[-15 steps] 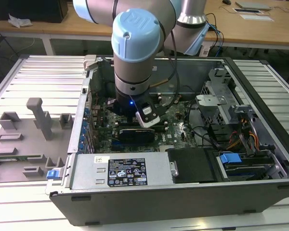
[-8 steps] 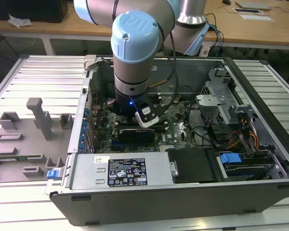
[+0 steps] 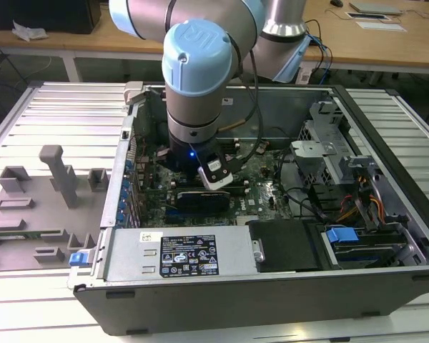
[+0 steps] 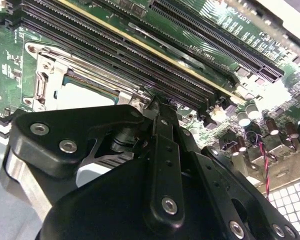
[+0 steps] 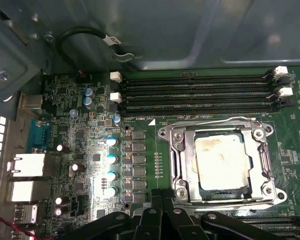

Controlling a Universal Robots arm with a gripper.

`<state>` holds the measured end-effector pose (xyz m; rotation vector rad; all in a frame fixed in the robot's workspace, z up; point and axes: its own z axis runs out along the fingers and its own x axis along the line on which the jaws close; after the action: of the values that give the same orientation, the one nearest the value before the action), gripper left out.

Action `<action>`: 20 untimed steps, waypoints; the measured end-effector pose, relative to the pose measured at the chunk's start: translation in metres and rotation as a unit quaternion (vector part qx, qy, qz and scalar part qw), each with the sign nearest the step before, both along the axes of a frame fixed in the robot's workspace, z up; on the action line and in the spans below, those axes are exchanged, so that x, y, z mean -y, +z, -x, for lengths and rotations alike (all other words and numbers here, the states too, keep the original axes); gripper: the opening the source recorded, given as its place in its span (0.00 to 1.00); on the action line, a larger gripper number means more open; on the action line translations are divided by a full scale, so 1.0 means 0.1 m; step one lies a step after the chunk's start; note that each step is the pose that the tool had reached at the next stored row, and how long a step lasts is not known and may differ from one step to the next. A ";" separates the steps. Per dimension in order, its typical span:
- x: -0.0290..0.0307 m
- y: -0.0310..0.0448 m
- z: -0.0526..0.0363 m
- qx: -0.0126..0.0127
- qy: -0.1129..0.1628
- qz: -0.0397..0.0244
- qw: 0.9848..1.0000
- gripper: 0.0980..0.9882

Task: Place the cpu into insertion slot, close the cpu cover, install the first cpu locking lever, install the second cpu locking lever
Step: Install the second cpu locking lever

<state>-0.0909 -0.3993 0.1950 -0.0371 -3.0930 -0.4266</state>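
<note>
In the second wrist view the gripper (image 4: 154, 102) fills the near ground: black linkage arms with silver screws run up to fingers that meet in a narrow tip with nothing between them, so the pincer is closed and empty, poised just above the edge of the insertion slot (image 4: 45, 75) on the side nearest the memory slots (image 4: 140, 45). In the first wrist view the same dark fingers (image 5: 160, 197) sit pressed together at the near edge of the socket, close to its lower corner screw. Just beyond them the cpu (image 5: 221, 161) lies flat in the insertion slot, its dull silver top smeared with pale residue, and the cpu cover (image 5: 182, 160) is down around it, the metal frame lying level with the chip showing through its square window. A thin wire locking lever (image 5: 210, 120) runs along the far side of the frame; whether it is latched I cannot tell. Past the socket lie four long black memory slots with white clips at their ends, then the grey wall of the case (image 5: 190, 35) with a looped black cable (image 5: 85, 35). In the exterior view the arm (image 3: 200, 78) reaches straight down into the open computer case (image 3: 272, 286), which lies on a slatted metal table (image 3: 50, 107), with grey fixtures (image 3: 61, 175) to the exterior view's left.
</note>
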 end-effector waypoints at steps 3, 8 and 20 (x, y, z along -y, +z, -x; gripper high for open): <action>-0.002 0.007 0.000 0.000 0.000 0.006 1.000 0.01; -0.001 0.132 0.000 0.000 0.000 0.011 1.000 0.01; 0.000 0.252 -0.481 -0.002 0.000 0.008 1.000 0.01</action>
<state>-0.0429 -0.3993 0.2202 -0.0387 -3.0929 -0.4021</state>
